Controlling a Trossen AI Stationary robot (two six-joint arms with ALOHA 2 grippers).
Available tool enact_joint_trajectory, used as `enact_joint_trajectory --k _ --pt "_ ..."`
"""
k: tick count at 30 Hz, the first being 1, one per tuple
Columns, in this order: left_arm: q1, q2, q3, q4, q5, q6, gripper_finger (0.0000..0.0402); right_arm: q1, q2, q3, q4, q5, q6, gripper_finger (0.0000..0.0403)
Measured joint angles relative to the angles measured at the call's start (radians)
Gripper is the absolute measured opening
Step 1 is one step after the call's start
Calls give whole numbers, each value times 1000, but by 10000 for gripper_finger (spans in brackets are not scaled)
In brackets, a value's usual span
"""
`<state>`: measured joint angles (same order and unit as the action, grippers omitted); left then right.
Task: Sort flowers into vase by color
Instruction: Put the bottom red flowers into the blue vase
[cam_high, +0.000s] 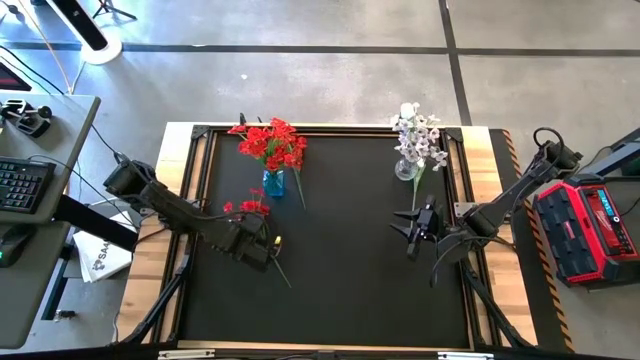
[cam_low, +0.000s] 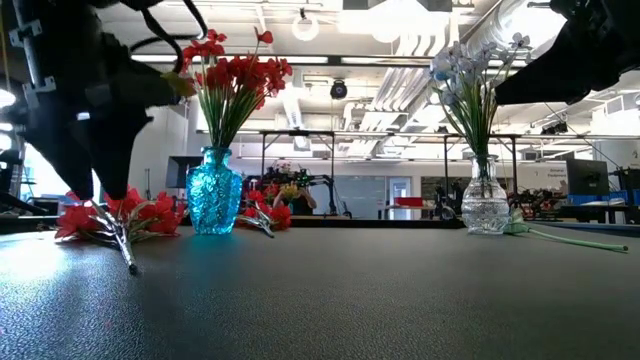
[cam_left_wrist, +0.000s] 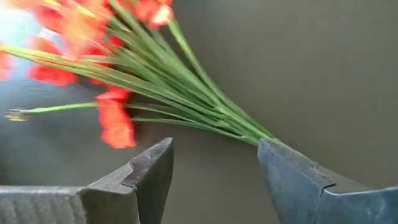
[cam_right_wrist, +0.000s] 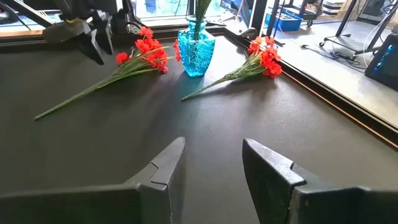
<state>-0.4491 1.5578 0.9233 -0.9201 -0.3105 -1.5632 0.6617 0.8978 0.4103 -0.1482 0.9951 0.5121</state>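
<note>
Nearest the lens in the left wrist view, the two dark fingers of the left pincer (cam_left_wrist: 214, 171) stand spread apart with bare table between them. Just beyond the fingertips lies a red sprig (cam_left_wrist: 155, 81), its thin green stems fanning out from a bunched end near one finger; the blossoms are blurred and partly cut off at the picture's edge.

The high view places this left pincer (cam_high: 262, 245) over the left half of the black table (cam_high: 340, 290), above the same red sprig (cam_high: 255, 215), whose stem tip shows past the pincer. The arm hides much of the sprig there.

The low view shows the sprig lying flat on the table under the left arm, but the arm itself is only a dark shape cut off at the top.

A blue vase (cam_high: 273, 182) holding red flowers (cam_high: 270, 142) stands at the far left of the table. A second red sprig (cam_right_wrist: 252, 62) lies beside it, seen clearly in the right wrist view.

A clear vase (cam_high: 406, 168) with white flowers (cam_high: 418, 132) stands at the far right. One pale stem (cam_low: 570, 238) lies on the table next to it.

The right pincer (cam_high: 414, 232) hovers near the clear vase, fingers parted and holding nothing.
</note>
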Motion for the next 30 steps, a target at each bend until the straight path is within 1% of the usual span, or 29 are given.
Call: enact_joint_trajectory --k 3,11,16,21,24,26,28,30 --pt "10 0 -27 56 1 5 223 0 0 0 -2 0 0 130" --pt "46 0 -112 67 39 -39 223 0 0 0 -9 0 0 130" --pt "95 0 -157 152 25 3 223 0 0 0 -11 0 1 130" --pt "134 -5 -154 156 24 123 223 0 0 0 -13 0 3 130" --pt "159 -8 -153 86 38 228 223 0 0 0 -12 0 3 130" --pt "171 -16 -153 -26 20 270 223 0 0 0 -12 1 8 130" --pt "179 -31 -154 -152 -41 237 223 0 0 0 -12 0 10 130" --pt "180 -58 -154 -242 -112 180 223 0 0 0 -11 0 12 130"
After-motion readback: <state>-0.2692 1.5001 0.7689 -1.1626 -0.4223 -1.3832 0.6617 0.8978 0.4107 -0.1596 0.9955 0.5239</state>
